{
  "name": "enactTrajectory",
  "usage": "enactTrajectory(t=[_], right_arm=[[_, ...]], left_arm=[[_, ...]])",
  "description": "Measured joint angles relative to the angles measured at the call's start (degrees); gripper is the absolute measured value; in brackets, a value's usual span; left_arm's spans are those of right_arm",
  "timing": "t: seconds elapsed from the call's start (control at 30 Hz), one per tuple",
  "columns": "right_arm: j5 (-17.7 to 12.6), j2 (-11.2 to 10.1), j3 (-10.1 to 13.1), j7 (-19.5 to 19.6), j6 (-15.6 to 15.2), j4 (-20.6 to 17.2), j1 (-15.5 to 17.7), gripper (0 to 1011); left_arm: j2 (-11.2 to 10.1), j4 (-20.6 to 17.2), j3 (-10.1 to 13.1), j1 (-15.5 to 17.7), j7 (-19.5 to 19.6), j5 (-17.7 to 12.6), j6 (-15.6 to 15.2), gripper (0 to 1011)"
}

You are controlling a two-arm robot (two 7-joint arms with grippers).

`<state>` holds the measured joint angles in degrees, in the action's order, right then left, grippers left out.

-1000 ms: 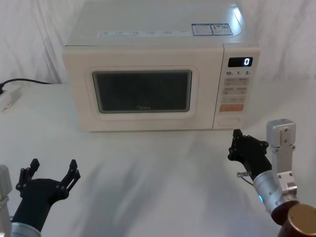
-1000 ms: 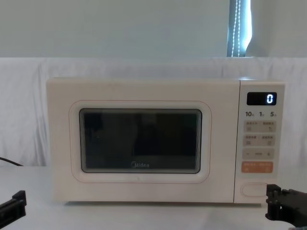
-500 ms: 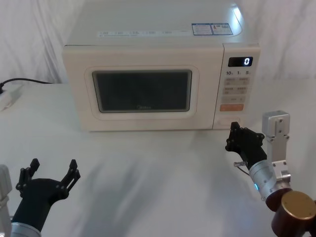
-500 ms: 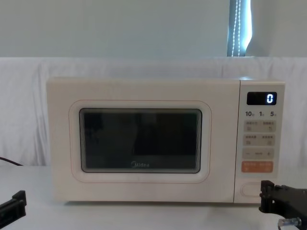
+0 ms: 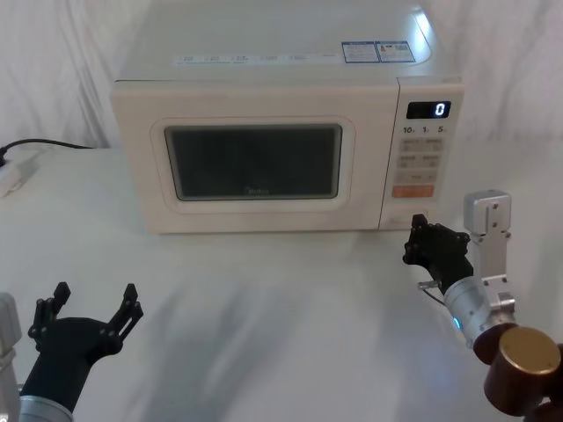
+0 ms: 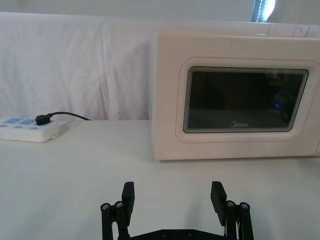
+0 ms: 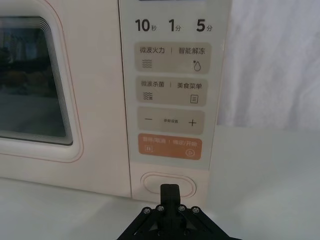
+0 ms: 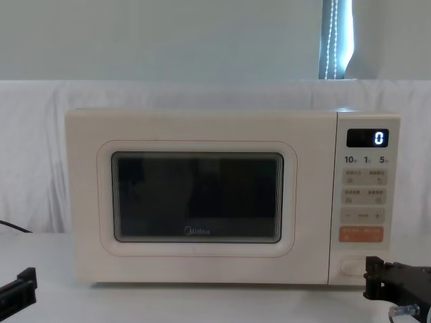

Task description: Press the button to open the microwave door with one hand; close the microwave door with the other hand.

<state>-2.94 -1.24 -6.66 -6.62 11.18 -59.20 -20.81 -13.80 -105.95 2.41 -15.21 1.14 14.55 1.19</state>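
Note:
The cream microwave door [image 5: 255, 163] with its dark window stands shut, also seen in the chest view [image 8: 195, 198] and the left wrist view [image 6: 245, 100]. The cream pill-shaped button [image 7: 167, 184] sits at the bottom of the control panel, under the orange key [image 7: 170, 146]. My right gripper [image 7: 170, 191] is shut, its tip right in front of the button's lower edge; whether it touches, I cannot tell. In the head view the right gripper [image 5: 419, 234] is at the microwave's lower right corner, partly covering the button [image 5: 401, 220]. My left gripper [image 5: 92, 308] rests open near the table's front left.
A white power strip [image 5: 13, 176] with a black cable lies on the table at the far left, beside the microwave. White cloth covers the table and the wall behind. The display [image 8: 367, 138] reads 0.
My right gripper has moved forward and slightly left, closing in on the button at the panel's bottom. The left gripper and the door have not moved.

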Motion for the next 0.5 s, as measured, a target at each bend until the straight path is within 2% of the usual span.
enactTrajectory(t=[0.5], right_arm=[[1.5, 0.3, 0.0, 1.0, 0.5, 5.4, -3.6, 0]], left_arm=[[0.0, 0.0, 0.0, 0.0, 0.0, 0.0, 0.0, 1001]])
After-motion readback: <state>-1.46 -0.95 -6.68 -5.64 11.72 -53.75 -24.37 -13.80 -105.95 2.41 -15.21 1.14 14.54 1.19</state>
